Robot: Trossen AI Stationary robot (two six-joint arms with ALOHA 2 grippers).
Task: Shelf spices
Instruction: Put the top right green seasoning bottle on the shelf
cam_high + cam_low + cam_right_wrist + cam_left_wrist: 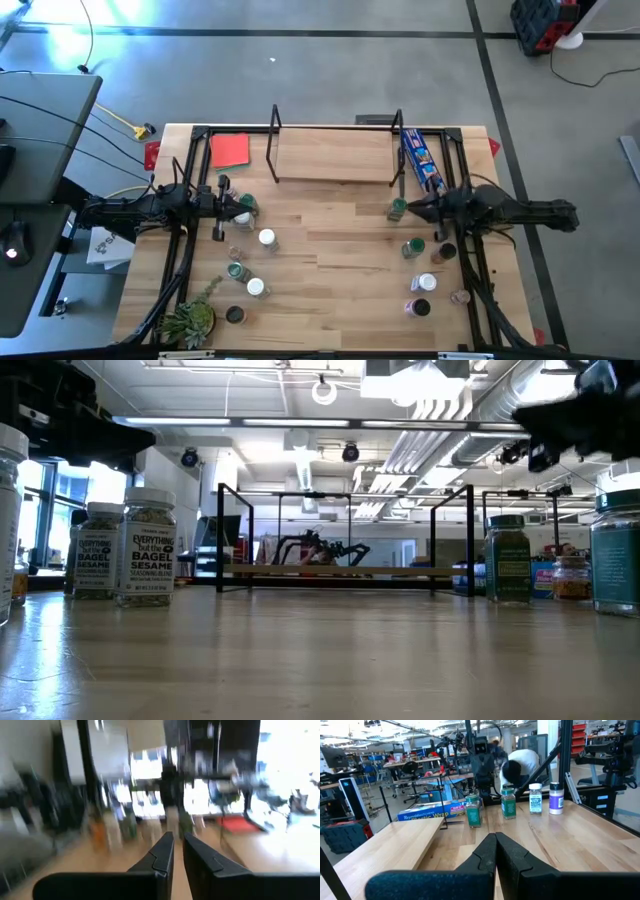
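Note:
The shelf (pixel 330 165), a light-wood board between two black wire uprights, stands at the table's far middle; it also shows in the low view (pixel 345 571). Spice jars stand upright on the table in two groups: several at the left (pixel 267 238) and several at the right (pixel 412 248). My left gripper (pixel 226 200) is shut and empty at the far left, beside a jar (pixel 241 215). My right gripper (pixel 412 208) is shut and empty, just right of a green-topped jar (pixel 398 208). In the wrist views both grippers (pixel 495 840) (pixel 177 842) hold nothing.
A long blue printed box (pixel 422 160) lies by the shelf's right upright. A red sheet (pixel 230 150) lies at the far left corner. A small green plant (pixel 190 320) stands at the near left corner. Bare wood (pixel 340 270) lies between the two jar groups.

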